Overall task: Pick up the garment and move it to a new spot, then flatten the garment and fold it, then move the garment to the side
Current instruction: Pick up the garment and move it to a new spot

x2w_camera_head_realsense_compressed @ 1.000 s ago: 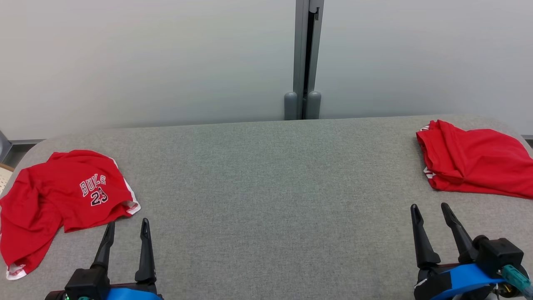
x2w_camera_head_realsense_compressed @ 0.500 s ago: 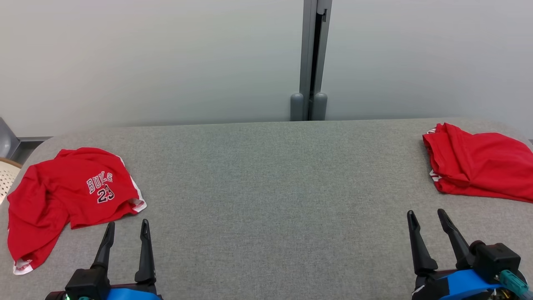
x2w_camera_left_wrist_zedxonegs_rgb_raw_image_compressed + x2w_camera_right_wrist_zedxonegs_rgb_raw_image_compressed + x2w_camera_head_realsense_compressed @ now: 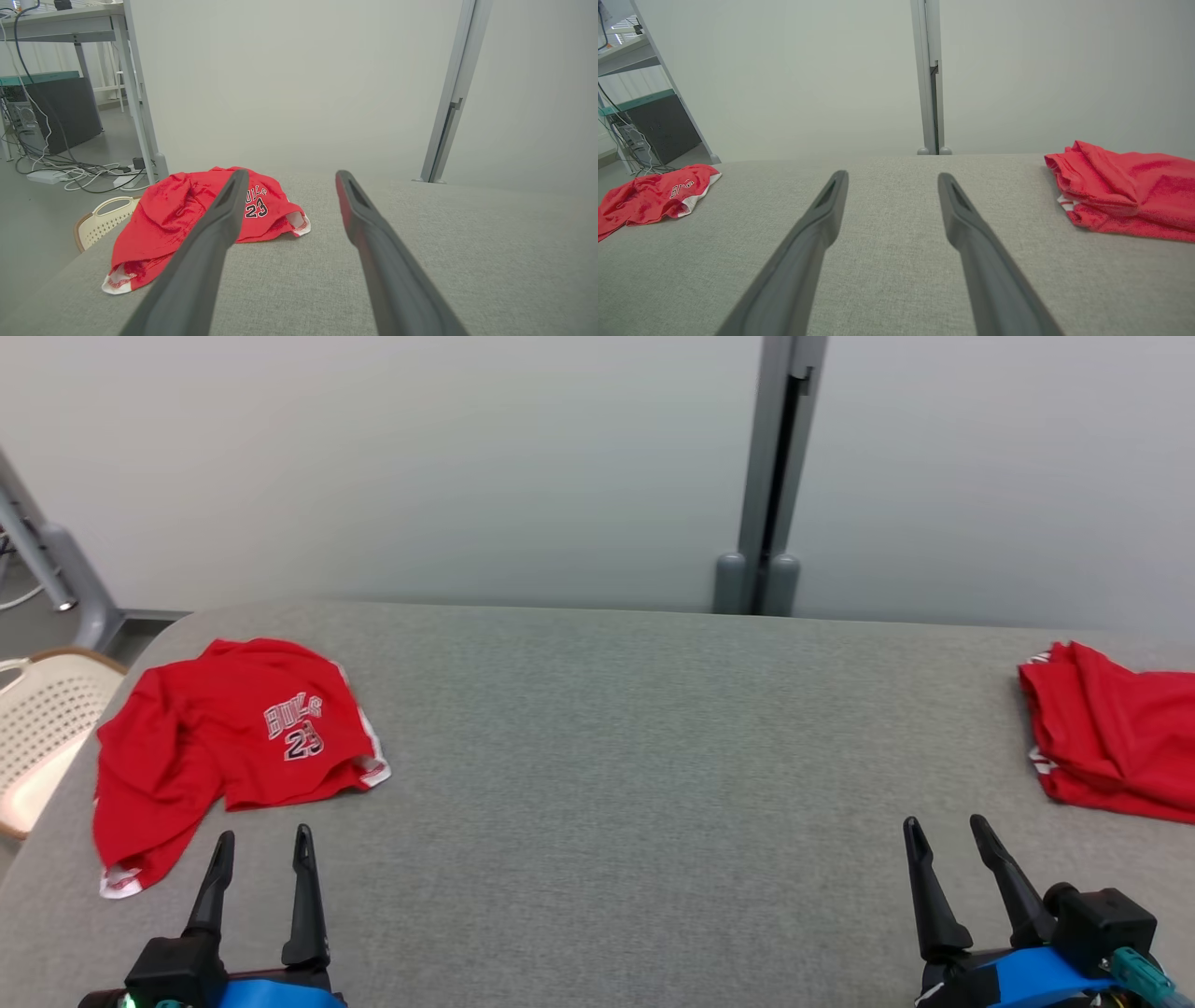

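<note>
As seen from the head camera, a crumpled red jersey (image 3: 233, 737) printed with white lettering and the number 23 is found lying at the left end of a grey fabric-covered table (image 3: 607, 756), just beyond the left gripper (image 3: 263, 833), whose two dark fingers are spread wide with nothing held. The right gripper (image 3: 944, 820) is likewise spread wide and empty, near a folded red cloth pile (image 3: 1111, 737) at the table's right end. From the left wrist, the jersey is seen ahead and to the left of the parted fingers, untouched. From the right wrist, the pile is seen to the right of the parted fingers, and the jersey at the far left.
</note>
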